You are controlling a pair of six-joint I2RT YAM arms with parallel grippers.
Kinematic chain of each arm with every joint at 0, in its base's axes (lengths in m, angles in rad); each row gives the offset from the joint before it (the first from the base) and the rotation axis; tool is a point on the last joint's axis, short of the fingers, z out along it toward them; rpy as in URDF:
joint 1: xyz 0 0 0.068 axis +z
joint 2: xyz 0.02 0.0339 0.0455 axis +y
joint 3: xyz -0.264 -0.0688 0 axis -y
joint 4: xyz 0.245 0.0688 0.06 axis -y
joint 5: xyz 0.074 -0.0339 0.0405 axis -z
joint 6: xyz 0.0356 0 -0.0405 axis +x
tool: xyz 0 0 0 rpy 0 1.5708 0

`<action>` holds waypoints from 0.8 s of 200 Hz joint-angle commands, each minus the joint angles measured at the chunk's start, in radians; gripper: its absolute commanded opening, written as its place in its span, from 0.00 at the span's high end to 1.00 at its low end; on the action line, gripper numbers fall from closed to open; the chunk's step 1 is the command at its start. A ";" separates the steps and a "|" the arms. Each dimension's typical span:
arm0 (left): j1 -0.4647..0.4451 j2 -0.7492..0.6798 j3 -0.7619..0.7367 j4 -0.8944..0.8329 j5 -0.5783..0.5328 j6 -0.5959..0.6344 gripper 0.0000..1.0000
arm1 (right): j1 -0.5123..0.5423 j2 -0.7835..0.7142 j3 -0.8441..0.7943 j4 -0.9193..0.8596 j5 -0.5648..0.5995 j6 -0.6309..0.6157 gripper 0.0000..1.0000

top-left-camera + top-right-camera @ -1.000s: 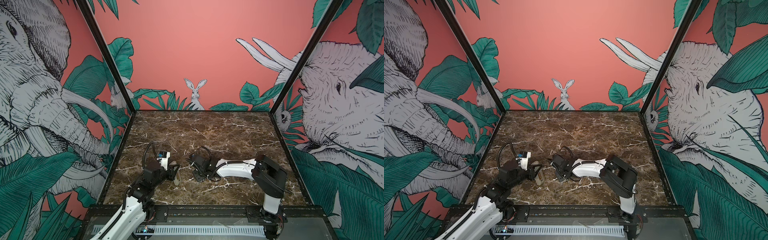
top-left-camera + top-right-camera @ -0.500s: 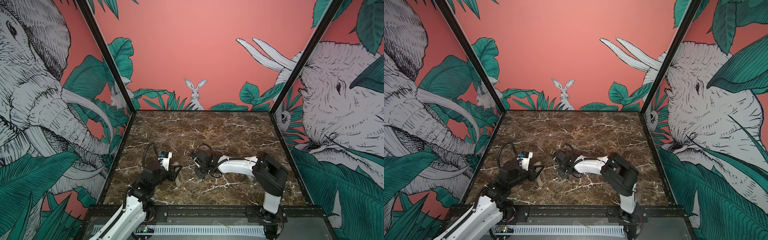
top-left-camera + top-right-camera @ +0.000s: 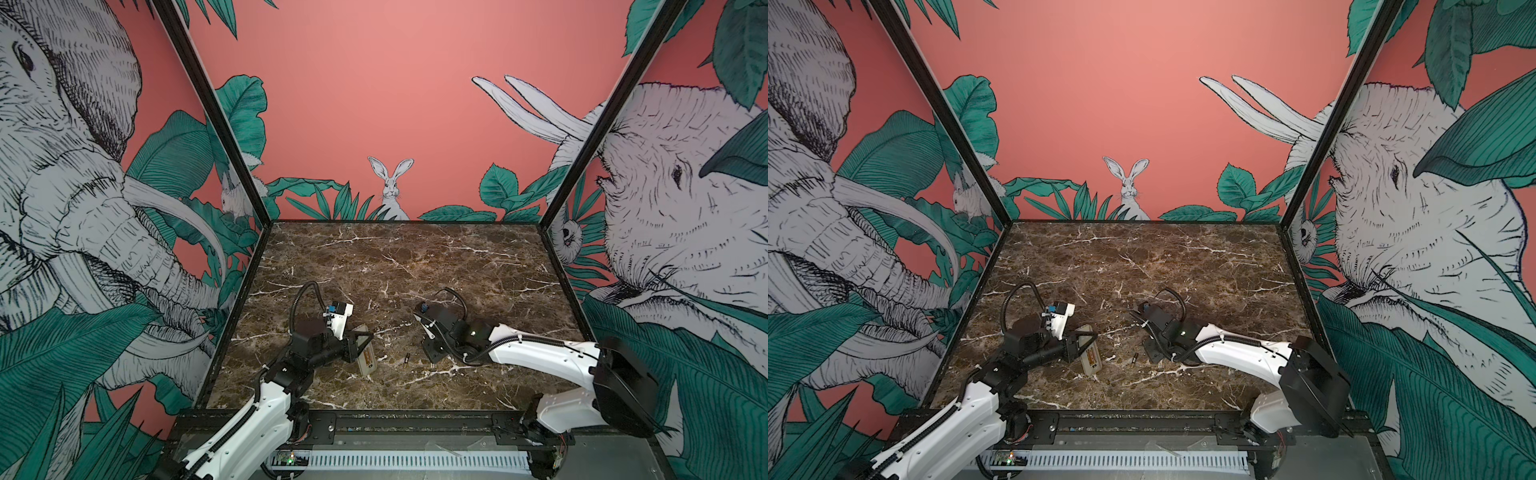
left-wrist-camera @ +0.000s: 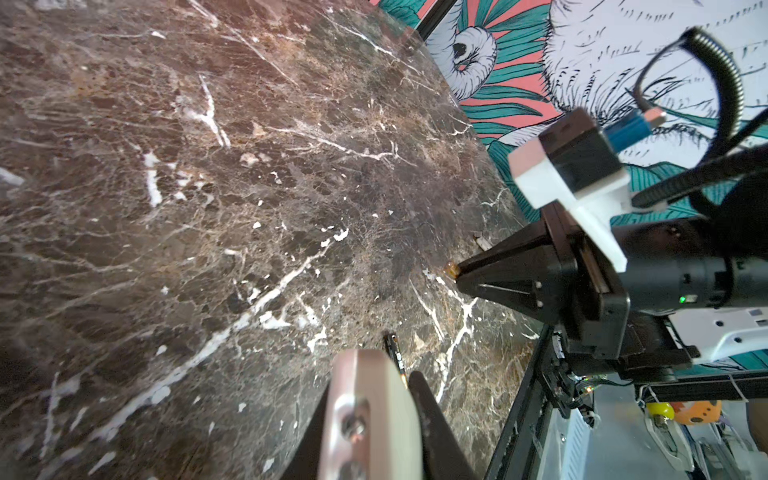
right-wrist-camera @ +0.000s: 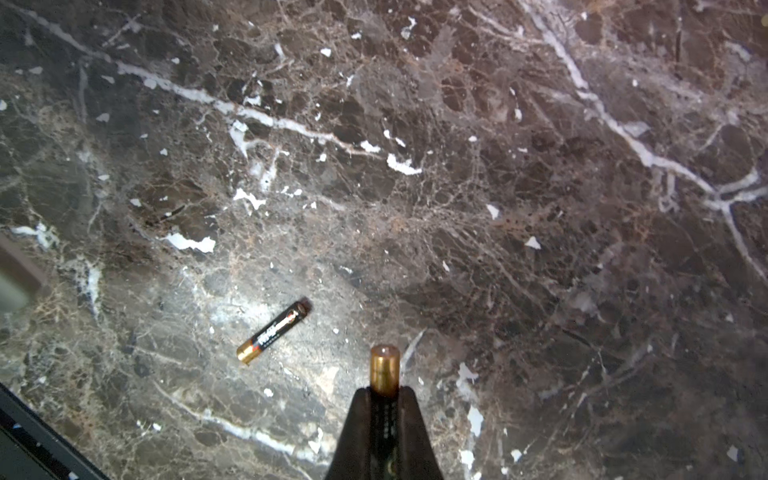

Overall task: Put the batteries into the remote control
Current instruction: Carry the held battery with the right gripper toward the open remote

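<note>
The right pincer (image 5: 384, 392) grips a battery (image 5: 385, 365) lengthwise, seemingly firmly, so it shouldn't slip before reaching the remote control (image 3: 368, 361), clamped in the left pincer (image 3: 363, 340) at nine o'clock.

table (image 5: 540, 166): glossy marble | battery (image 5: 384, 369): shiny coppery metal end | remote control (image 4: 374, 399): smooth matt plastic

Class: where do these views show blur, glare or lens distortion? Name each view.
Left wrist view: the remote control, near the lens, is blurred. Right wrist view: pale glare on the marble table beside the loose battery. Both top views: sharp, but the black posts splay outward.
</note>
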 commanded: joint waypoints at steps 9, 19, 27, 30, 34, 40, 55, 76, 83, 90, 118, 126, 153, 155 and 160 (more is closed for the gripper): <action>-0.010 0.053 0.026 0.167 0.040 -0.039 1.00 | 0.031 -0.020 -0.057 -0.051 0.026 0.082 1.00; -0.021 0.078 0.030 0.203 0.073 -0.053 1.00 | 0.040 -0.025 -0.071 -0.048 0.033 0.099 1.00; -0.035 0.095 0.032 0.230 0.073 -0.061 1.00 | 0.047 -0.027 -0.084 -0.044 0.036 0.112 1.00; -0.043 0.101 0.033 0.238 0.072 -0.063 1.00 | 0.047 -0.027 -0.087 -0.042 0.037 0.115 1.00; -0.053 0.106 0.034 0.247 0.066 -0.063 1.00 | 0.048 -0.026 -0.093 -0.039 0.037 0.120 1.00; -0.072 0.115 0.036 0.256 0.057 -0.063 1.00 | 0.050 -0.025 -0.102 -0.032 0.037 0.126 1.00; -0.124 0.137 0.045 0.265 0.000 -0.053 1.00 | 0.050 -0.011 -0.121 -0.019 0.042 0.139 1.00; -0.162 0.170 0.044 0.311 -0.027 -0.063 1.00 | 0.051 0.027 -0.128 -0.021 0.059 0.144 1.00; -0.164 0.179 0.041 0.328 -0.027 -0.073 1.00 | 0.051 0.039 -0.124 -0.028 0.064 0.144 1.00; -0.164 0.185 0.040 0.336 -0.028 -0.076 1.00 | 0.051 0.049 -0.120 -0.032 0.069 0.143 1.00; -0.165 0.198 0.046 0.322 -0.040 -0.064 1.00 | 0.051 0.075 -0.112 -0.031 0.072 0.140 1.00; -0.167 0.199 0.048 0.312 -0.047 -0.057 1.00 | 0.051 0.083 -0.109 -0.032 0.069 0.138 1.00; -0.167 0.195 0.056 0.287 -0.061 -0.037 1.00 | 0.051 0.093 -0.091 -0.046 0.075 0.131 0.91; -0.167 0.195 0.056 0.287 -0.061 -0.037 1.00 | 0.051 0.093 -0.091 -0.045 0.075 0.131 0.90; -0.167 0.196 0.056 0.287 -0.061 -0.037 1.00 | 0.051 0.091 -0.091 -0.044 0.074 0.130 0.88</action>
